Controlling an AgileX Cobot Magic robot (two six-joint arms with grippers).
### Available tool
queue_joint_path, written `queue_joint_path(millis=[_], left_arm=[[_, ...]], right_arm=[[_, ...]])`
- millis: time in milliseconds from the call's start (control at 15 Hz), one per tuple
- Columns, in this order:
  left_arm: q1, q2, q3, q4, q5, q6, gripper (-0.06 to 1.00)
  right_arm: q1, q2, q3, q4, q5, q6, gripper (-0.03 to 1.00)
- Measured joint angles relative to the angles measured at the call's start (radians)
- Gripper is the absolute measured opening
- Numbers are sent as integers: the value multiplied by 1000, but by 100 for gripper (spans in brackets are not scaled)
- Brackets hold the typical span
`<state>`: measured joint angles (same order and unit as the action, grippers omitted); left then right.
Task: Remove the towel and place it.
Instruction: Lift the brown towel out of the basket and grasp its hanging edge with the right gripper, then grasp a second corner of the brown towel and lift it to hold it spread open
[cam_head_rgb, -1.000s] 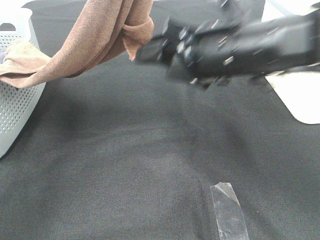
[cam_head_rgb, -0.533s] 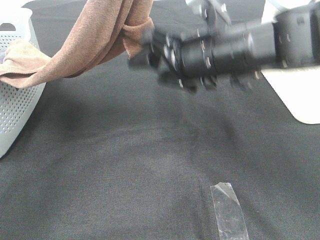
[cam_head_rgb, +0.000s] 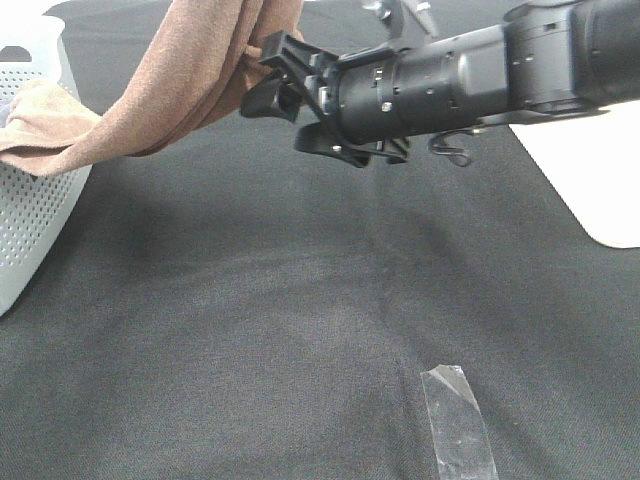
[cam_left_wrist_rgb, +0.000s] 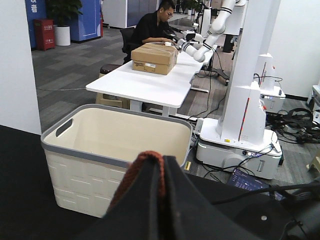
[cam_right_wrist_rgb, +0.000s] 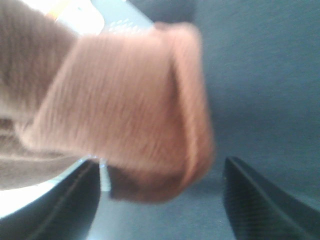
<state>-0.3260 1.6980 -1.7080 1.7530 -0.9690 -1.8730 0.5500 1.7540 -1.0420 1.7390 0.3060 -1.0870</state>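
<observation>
Towel (cam_head_rgb: 180, 80) hangs bunched, reddish-brown, fuzzy (end draped over basket (cam_head_rgb: 30, 210)).

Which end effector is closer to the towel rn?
Left: the left end effector is shut on the towel; the right end effector is open, jaws straddling its hanging end.

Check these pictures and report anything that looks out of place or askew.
Two things. The towel sags askew: one end lies over the rim of the white basket while the rest rises out of the high view's top. A crinkled strip of clear tape sits on the black cloth near the front.
</observation>
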Motion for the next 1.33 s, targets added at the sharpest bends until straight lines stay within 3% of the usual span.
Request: queue_joint_path(millis=[467,667,733,800,867,933,1133,1267,1333], left_arm=[[0,0,0,0,1,0,0],[0,0,0,0,4,0,0],[0,0,0,0,4,0,0],[0,0,0,0,19,0,0],[0,0,0,0,24,0,0],[0,0,0,0,24,0,0],[0,0,0,0,25,0,0],[0,-2,-6,0,30,0,0],[0,-8,-38,5,58,0,0]], right_arm=[[0,2,-31,0,7,-12,59],[0,2,-31,0,17,-20,40],[0,2,-31,0,17,-20,40],[0,2,-31,0,24,-24,31],[0,2,-31,0,24,-26,11],[0,2,-31,0,23,-31,0],[0,-10,-31,0,19,-111,0],[-5,-60,-31,-82,-5,-129,0],[-34,-101,-31,-234,-3,-90,0]])
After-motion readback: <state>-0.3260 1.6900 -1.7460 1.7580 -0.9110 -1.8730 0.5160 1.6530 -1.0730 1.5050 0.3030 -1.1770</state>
